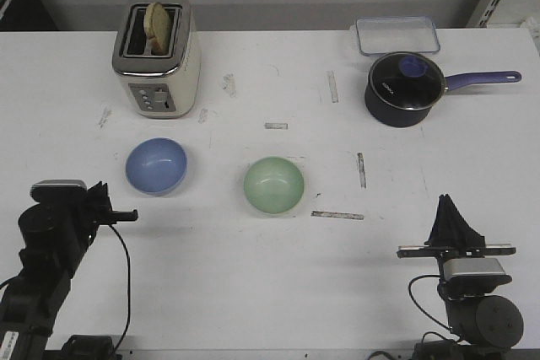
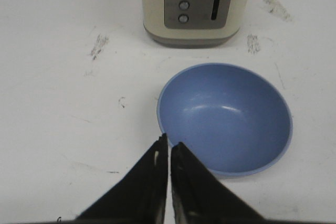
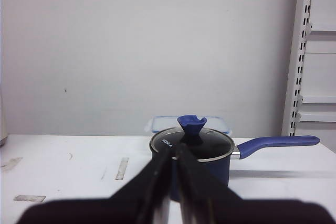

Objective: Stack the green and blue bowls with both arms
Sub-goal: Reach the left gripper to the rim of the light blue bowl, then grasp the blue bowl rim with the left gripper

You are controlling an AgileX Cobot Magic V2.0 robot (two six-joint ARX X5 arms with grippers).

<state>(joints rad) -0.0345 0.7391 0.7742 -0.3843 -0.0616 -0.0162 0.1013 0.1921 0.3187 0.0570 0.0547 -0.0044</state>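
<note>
The blue bowl [image 1: 156, 165] sits upright on the white table, left of centre. The green bowl [image 1: 273, 185] sits upright to its right, apart from it. My left gripper [image 1: 126, 215] is shut and empty at the front left, just short of the blue bowl. In the left wrist view its tips [image 2: 169, 142] are at the rim of the blue bowl [image 2: 226, 124]. My right gripper [image 1: 447, 206] is shut and empty at the front right, far from both bowls. In the right wrist view the right gripper [image 3: 174, 150] points level at the saucepan.
A cream toaster [image 1: 158, 55] with a slice of bread stands behind the blue bowl. A dark blue lidded saucepan [image 1: 405, 88] stands at the back right, with a clear lidded container [image 1: 396, 35] behind it. Tape marks dot the table [image 1: 253, 276].
</note>
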